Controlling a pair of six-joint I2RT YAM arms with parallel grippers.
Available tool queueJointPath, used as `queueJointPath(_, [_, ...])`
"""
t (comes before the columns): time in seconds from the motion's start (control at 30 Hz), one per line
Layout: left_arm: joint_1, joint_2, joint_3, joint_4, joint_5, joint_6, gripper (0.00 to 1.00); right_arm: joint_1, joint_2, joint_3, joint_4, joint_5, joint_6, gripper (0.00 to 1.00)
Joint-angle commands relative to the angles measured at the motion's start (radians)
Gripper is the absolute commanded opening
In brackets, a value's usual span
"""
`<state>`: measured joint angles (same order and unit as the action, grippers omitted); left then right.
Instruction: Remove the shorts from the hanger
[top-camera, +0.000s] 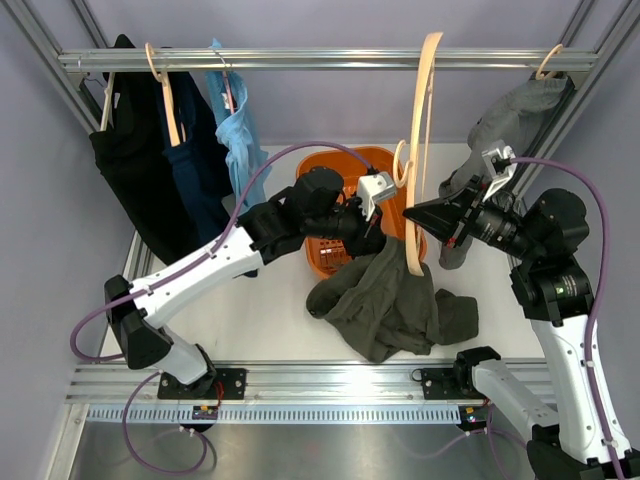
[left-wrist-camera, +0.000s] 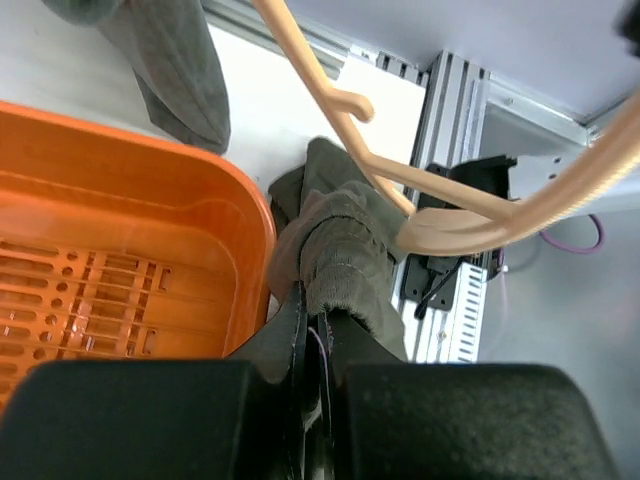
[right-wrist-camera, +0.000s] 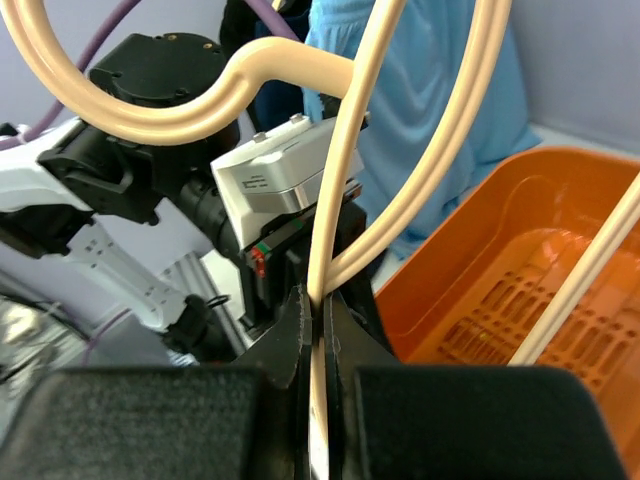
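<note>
Left claw (left-wrist-camera: 315, 335) of mine is pinched tight on a ribbed fold of the shorts (top-camera: 390, 300), which are dark olive and soft, hanging in crumples over the counter (top-camera: 260, 310) just in front of the orange basket (top-camera: 385, 158). My right claw (right-wrist-camera: 320, 310) is clamped on one arm of the hanger (top-camera: 425, 130), pale beige wood, held on end, its lower tip down against the fabric and its hook toward the basket.

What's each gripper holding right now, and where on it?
The left gripper pinches a fold of the shorts; the right gripper clamps the hanger partway along one arm.
</note>
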<state>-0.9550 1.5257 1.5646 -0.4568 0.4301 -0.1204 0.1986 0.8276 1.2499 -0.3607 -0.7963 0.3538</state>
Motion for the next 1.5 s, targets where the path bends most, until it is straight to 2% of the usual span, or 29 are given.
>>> queueJointPath(0.0, [-0.004, -0.059, -0.098, 0.063, 0.013, 0.013, 0.0, -0.018, -0.019, -0.059, 0.088, -0.089, 0.117, 0.0])
queueJointPath(0.03, [-0.004, -0.091, -0.17, 0.094, 0.012, -0.001, 0.0, -0.021, -0.022, -0.069, 0.092, -0.095, 0.128, 0.0])
queueJointPath(0.1, [-0.004, -0.128, -0.242, 0.141, 0.001, -0.039, 0.14, -0.03, -0.027, -0.087, 0.101, -0.106, 0.16, 0.0])
queueJointPath(0.17, [-0.004, -0.171, -0.326, 0.204, -0.016, -0.077, 0.18, -0.033, -0.027, -0.098, 0.123, -0.112, 0.186, 0.0])
queueJointPath(0.23, [-0.004, -0.19, -0.357, 0.221, -0.037, -0.097, 0.38, -0.039, -0.024, -0.115, 0.16, -0.118, 0.24, 0.0])
queueJointPath(0.3, [-0.004, -0.209, -0.362, 0.222, -0.08, -0.102, 0.54, -0.044, -0.016, -0.125, 0.18, -0.116, 0.287, 0.0])
queueJointPath(0.37, [-0.004, -0.226, -0.363, 0.224, -0.128, -0.105, 0.64, -0.05, -0.01, -0.13, 0.206, -0.115, 0.312, 0.0])
queueJointPath(0.53, [-0.002, -0.305, -0.359, 0.198, -0.223, -0.084, 0.85, -0.059, -0.001, -0.139, 0.249, -0.113, 0.419, 0.0])
queueJointPath(0.67, [0.004, -0.369, -0.356, 0.139, -0.319, -0.052, 0.96, -0.077, -0.018, -0.208, 0.29, -0.124, 0.536, 0.0])
queueJointPath(0.83, [0.009, -0.432, -0.37, 0.078, -0.395, -0.025, 0.99, -0.093, -0.039, -0.256, 0.313, -0.124, 0.57, 0.0])
queueJointPath(1.07, [0.009, -0.507, -0.38, 0.061, -0.485, -0.042, 0.99, -0.142, 0.01, -0.208, 0.325, -0.084, 0.574, 0.0])
queueJointPath(1.17, [0.009, -0.535, -0.4, 0.079, -0.493, -0.064, 0.99, -0.188, 0.076, -0.187, 0.417, -0.047, 0.612, 0.0])
queueJointPath(1.27, [0.009, -0.565, -0.429, 0.092, -0.498, -0.087, 0.99, -0.253, 0.174, -0.149, 0.495, -0.026, 0.725, 0.0])
queueJointPath(1.3, [0.009, -0.581, -0.437, 0.092, -0.501, -0.091, 0.99, -0.266, 0.229, -0.139, 0.572, -0.029, 0.749, 0.0])
queueJointPath(1.47, [0.009, -0.616, -0.459, 0.101, -0.521, -0.111, 0.99, -0.291, 0.372, -0.014, 0.655, 0.008, 0.775, 0.0])
